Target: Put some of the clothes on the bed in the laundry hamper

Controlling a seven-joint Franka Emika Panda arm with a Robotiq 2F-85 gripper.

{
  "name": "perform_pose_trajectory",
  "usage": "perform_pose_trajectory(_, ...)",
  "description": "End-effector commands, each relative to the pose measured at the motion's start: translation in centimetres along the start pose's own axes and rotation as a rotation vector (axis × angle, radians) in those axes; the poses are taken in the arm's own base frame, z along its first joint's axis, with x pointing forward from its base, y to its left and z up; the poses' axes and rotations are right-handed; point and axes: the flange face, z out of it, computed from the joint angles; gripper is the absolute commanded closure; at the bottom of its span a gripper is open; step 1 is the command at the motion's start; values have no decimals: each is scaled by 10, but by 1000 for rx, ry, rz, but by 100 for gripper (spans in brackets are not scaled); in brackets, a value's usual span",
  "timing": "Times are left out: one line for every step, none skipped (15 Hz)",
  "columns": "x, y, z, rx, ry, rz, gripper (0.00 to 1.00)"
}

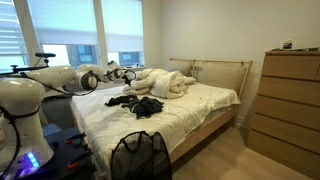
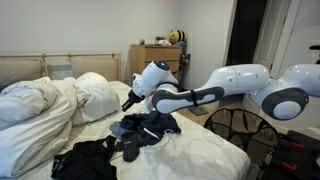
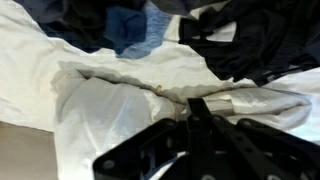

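Dark clothes lie in a pile on the white bed in both exterior views (image 1: 140, 103) (image 2: 150, 126). A second black garment (image 2: 85, 160) lies nearer the bed's foot. In the wrist view, blue cloth (image 3: 125, 25) and black cloth (image 3: 250, 40) lie at the top. My gripper (image 1: 128, 75) (image 2: 128, 101) (image 3: 190, 104) hovers over the crumpled white sheet, just beside the pile and not touching it. Its fingers are together and hold nothing. The black mesh laundry hamper (image 1: 140, 156) (image 2: 236, 126) stands on the floor at the foot of the bed.
A bunched white duvet (image 1: 165, 82) (image 2: 50, 100) lies by the headboard (image 1: 215, 68). A wooden dresser (image 1: 290, 100) stands beside the bed. Windows (image 1: 70, 30) are behind the arm.
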Motion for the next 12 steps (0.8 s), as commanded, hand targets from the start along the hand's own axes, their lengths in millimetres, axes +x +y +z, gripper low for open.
perform_pose_trajectory(0, 19, 1, -71, -87, 53, 100)
perform_pose_trajectory(-7, 22, 7, -56, -126, 61, 74)
perform_pose_trajectory(-14, 23, 13, -30, -157, 57, 73)
perform_pose_trajectory(-22, 24, 20, -9, -193, 75, 66)
perform_pose_trajectory(-31, 24, 27, 18, -232, 102, 59)
perform_pose_trajectory(-42, 23, 35, 52, -275, 125, 50)
perform_pose_trajectory(-52, 19, 44, 85, -310, 143, 44)
perform_pose_trajectory(-62, 17, 51, 114, -335, 162, 37)
perform_pose_trajectory(-73, 15, 60, 148, -353, 173, 28)
perform_pose_trajectory(-82, 13, 66, 169, -364, 183, 22)
perform_pose_trajectory(-91, 11, 74, 187, -362, 180, 13)
perform_pose_trajectory(-98, 9, 80, 196, -361, 178, 7)
